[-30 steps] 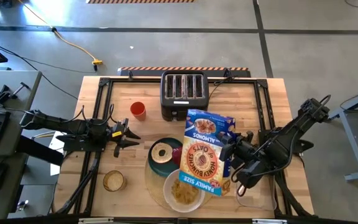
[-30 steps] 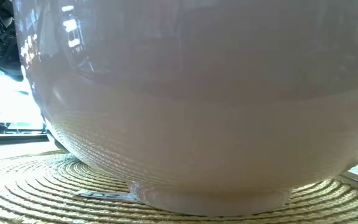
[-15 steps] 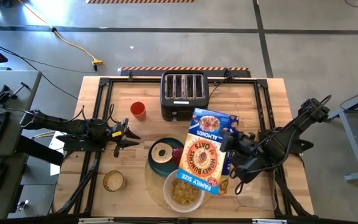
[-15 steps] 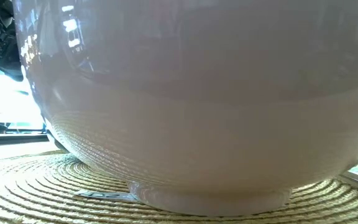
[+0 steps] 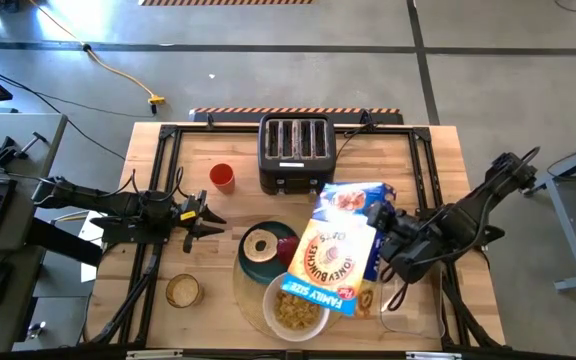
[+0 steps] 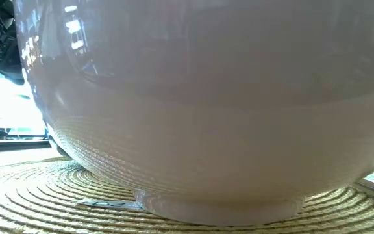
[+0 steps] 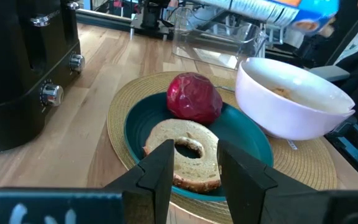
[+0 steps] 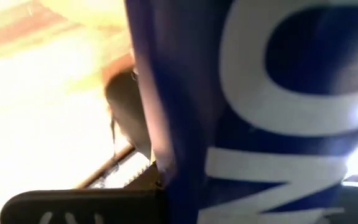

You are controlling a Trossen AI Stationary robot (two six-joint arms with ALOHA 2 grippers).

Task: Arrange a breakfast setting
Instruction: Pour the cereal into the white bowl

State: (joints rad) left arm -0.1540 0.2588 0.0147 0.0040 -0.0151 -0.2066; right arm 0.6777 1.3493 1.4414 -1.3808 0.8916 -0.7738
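Note:
A blue and yellow cereal box (image 5: 336,250) hangs tilted over the white bowl (image 5: 293,308), which holds cereal and stands on the round tan placemat (image 5: 250,292). My right gripper (image 5: 378,232) is shut on the box at its right side. The dark teal plate (image 5: 248,262) on the mat carries the bagel half (image 5: 261,247) and the red food item (image 5: 288,248). My left gripper (image 5: 206,215) is open and empty, left of the plate. It looks at the bagel (image 7: 185,152) and the red item (image 7: 194,99). The spoon does not show plainly. My right gripper holds the cereal box by its narrow blue side (image 8: 260,112), pinched between the two fingers, coming from the table's right side. The box is lifted clear of the table and tilted, its lower end (image 5: 313,298) over the bowl.
The black four-slot toaster (image 5: 295,150) stands at the far middle, the small red cup (image 5: 222,177) to its left. A small round jar (image 5: 183,291) sits near left. A clear plastic container (image 5: 413,308) lies near right. The bowl (image 6: 206,97) fills the low view.
My right gripper has moved a little toward the table's right edge with the cereal box. The box has tipped steeper: from above its top has turned toward the right, while its lower end stays over the bowl.

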